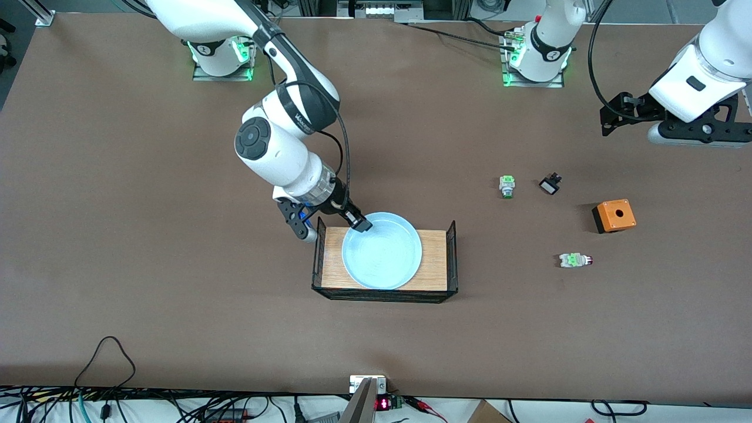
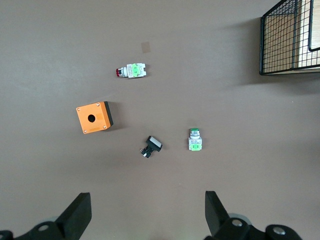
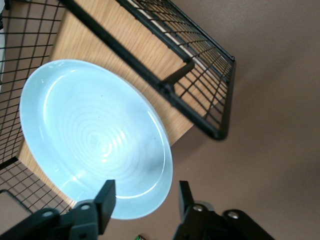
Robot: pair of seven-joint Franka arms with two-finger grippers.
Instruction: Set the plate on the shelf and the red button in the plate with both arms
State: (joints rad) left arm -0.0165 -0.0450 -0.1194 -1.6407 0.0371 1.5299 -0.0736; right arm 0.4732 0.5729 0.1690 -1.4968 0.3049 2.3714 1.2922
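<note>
1. so, the plate already lies on the wooden floor of the wire-sided tray, which suggests the first half of the job is about done.
2. the right gripper sits at the plate's rim at the tray's right-arm end; in the right wrist view its fingers stand apart on either side of the rim, with a gap showing, so i judge it is not clamped on the plate.
3. the red button lies on its side on the bare table toward the left arm's end, well apart from the tray; that half looks not yet begun.
4. the left gripper hangs over the table above the small parts, fingers wide apart and holding nothing.
5. the tray holds only the plate, and the plate is empty.
6. nearby lie a green-capped button, a small black-and-white part and an orange box with a hole in its top, nothing in it that i can see.
</note>
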